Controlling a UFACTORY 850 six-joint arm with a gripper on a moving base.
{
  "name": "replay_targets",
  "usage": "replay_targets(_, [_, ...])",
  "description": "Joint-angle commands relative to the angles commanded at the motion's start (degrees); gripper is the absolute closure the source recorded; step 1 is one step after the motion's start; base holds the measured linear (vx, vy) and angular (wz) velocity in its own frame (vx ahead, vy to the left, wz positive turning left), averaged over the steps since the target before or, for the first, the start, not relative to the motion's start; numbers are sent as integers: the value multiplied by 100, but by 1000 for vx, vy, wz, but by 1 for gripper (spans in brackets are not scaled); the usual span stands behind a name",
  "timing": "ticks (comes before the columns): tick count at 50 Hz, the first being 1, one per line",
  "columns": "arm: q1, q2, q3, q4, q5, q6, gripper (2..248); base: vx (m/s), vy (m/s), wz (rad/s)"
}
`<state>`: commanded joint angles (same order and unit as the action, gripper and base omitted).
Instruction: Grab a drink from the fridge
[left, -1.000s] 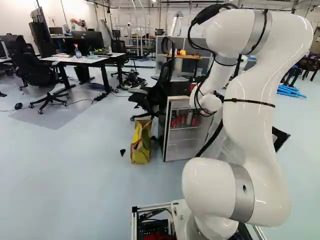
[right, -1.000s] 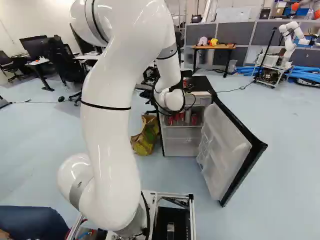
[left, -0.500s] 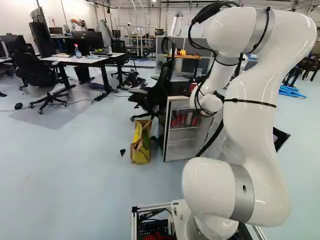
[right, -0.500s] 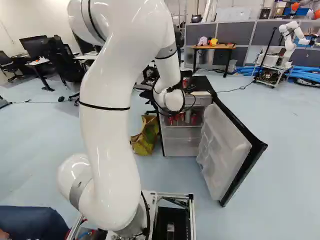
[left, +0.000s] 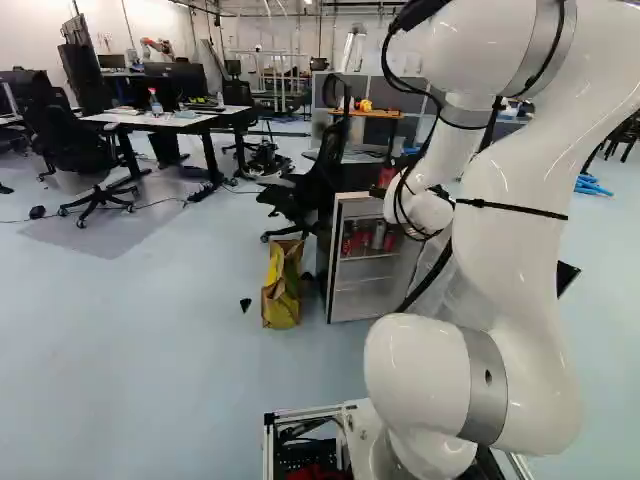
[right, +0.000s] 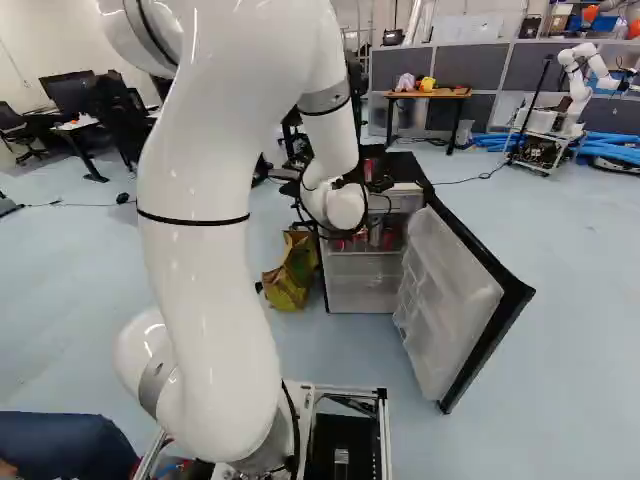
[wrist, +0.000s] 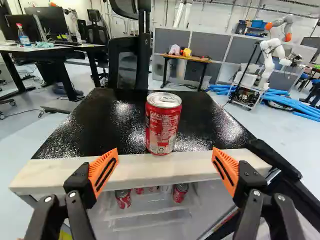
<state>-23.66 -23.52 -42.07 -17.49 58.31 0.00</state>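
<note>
Left to right across the right base view, the glossy white jointed arm rises beside a crumpled yellow-and-green bag on the floor, and next comes a small fridge with a black top, with red cans on a shelf inside and its black-edged white door swung open. A red metal drink can with a silver lid stands upright on that black top, ahead of the black gripper, whose orange-padded fingers are spread wide, touching nothing, with the can centred between their lines.
</note>
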Motion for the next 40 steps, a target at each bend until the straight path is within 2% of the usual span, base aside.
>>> replay_targets(20, [-189, 678, 597, 0, 0, 0, 3, 0, 0, 0])
replay_targets(40, [-517, 1258, 971, 0, -196, 0, 3, 0, 0, 0])
